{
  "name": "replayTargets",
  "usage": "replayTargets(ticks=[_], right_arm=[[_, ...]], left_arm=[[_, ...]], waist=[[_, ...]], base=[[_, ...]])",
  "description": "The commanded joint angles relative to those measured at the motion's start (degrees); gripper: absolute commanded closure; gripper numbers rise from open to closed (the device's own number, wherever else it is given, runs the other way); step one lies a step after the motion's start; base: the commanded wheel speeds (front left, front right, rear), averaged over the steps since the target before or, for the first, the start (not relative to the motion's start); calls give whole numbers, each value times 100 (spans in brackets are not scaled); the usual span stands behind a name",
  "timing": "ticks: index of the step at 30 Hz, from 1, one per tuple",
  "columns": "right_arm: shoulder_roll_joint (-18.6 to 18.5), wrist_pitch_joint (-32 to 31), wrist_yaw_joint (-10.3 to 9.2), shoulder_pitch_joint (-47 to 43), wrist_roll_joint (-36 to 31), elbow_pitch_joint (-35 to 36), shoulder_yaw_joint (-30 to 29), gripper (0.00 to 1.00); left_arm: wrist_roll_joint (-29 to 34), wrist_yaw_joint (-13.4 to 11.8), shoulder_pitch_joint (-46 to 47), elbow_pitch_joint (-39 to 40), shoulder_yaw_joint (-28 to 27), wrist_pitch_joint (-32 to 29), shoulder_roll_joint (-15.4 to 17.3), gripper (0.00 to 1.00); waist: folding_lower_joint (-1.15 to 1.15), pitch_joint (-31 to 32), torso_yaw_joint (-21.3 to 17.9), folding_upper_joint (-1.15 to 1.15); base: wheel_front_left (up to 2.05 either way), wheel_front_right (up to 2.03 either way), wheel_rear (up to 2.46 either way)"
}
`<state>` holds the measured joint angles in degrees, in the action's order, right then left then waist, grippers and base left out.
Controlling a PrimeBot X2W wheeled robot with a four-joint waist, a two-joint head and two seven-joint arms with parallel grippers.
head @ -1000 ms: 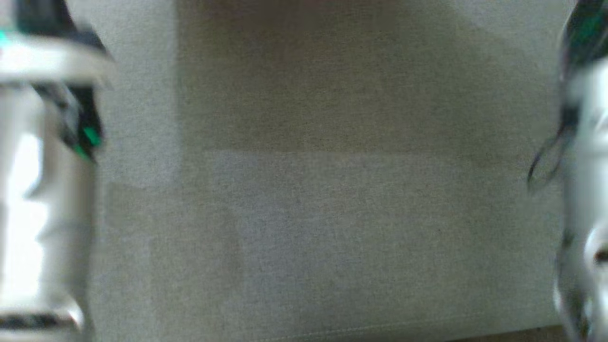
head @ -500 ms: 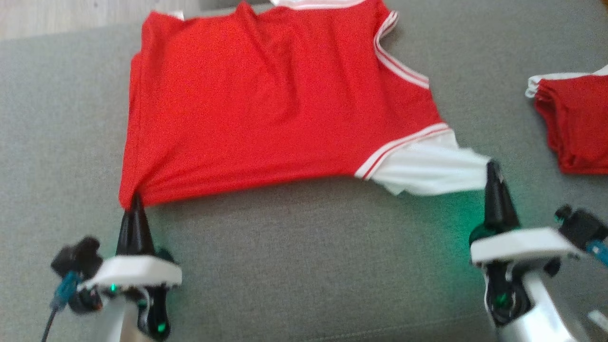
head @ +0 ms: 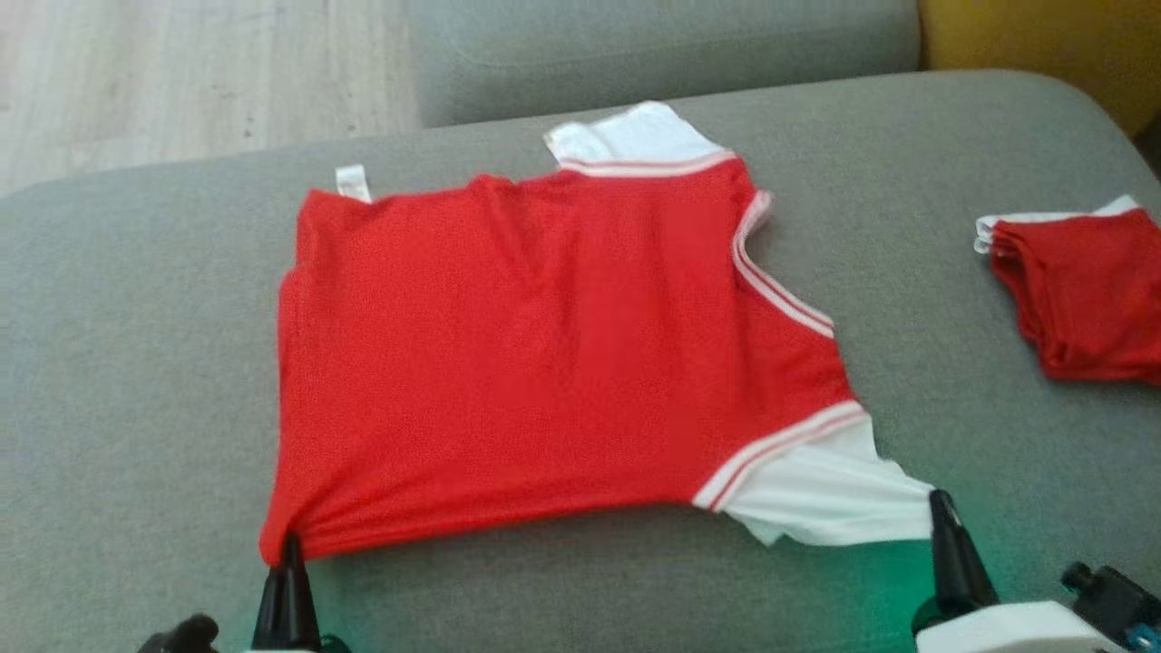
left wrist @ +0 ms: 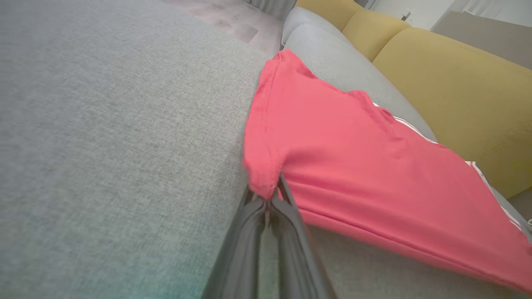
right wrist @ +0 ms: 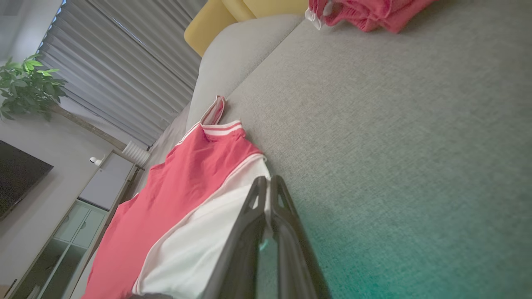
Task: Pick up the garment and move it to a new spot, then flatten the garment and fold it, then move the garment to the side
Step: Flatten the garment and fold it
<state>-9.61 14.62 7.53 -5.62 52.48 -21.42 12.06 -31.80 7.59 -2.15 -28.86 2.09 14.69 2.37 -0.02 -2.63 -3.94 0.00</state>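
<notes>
Currently I'm flattening: left gripper (head: 290, 567) clamped on a red corner of the garment (head: 544, 363), right gripper (head: 941, 517) closed, seemingly pinching its white sleeve. Next, I'd open both grippers and let go of the garment.

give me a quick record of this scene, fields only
surface: grey sofa cushion
garment: red garment, spread mostly flat, not folded
left gripper: shut on the garment's near red hem corner
right gripper: shut on the near white sleeve
also present: folded red pile, apart, to the right
task stage: flattening
</notes>
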Motion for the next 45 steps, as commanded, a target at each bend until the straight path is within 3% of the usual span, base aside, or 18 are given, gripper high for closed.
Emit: replayTargets(ticks=[1,7,12,22,32,33,34,35,42,45], right_arm=[[-164,38,-4,95,70,264,-13,100],[-134,38,-4,325,42,606,-127,100],[14,25,-4,1058,-29,577,-10,100],[172,-28,-4,2714,-273,-520,91,100],[294,33,-4,3605,-629,-1533,26,100],[287,34,-4,3666,-767,-1564,-49,80],[292,35,-4,3705,-933,-1548,-143,0],[312,36,-4,3710,-1099,-1524,-277,0],[471,37,-4,3086,-2885,-547,-952,0],[553,37,-4,2609,-3560,-214,-1053,0]], left_arm=[[-28,-11,110,229,-138,30,52,100],[-20,-10,320,516,-12,30,52,100],[-32,-10,827,546,106,30,52,100],[-90,-10,1940,-161,378,30,51,100],[-201,-39,2601,-755,415,30,51,100],[-175,-59,2631,-779,398,30,51,98],[-119,-90,2653,-773,374,30,51,65],[-62,-134,2659,-766,344,30,51,0],[881,-660,2120,-132,-88,30,51,0],[1268,-760,1694,107,-63,30,51,0]], waist=[[2,23,45,0],[2,-122,96,0],[2,-384,178,0],[2,-933,406,0],[2,-1131,443,0],[2,-1131,441,0],[2,-1130,441,0],[2,-1120,443,0],[2,-921,432,0],[2,-774,433,0]], base=[[0,0,0],[0,0,0],[0,0,0],[0,0,0],[0,0,0],[0,0,0],[0,0,0],[0,0,0],[0,0,0],[0,0,0]])
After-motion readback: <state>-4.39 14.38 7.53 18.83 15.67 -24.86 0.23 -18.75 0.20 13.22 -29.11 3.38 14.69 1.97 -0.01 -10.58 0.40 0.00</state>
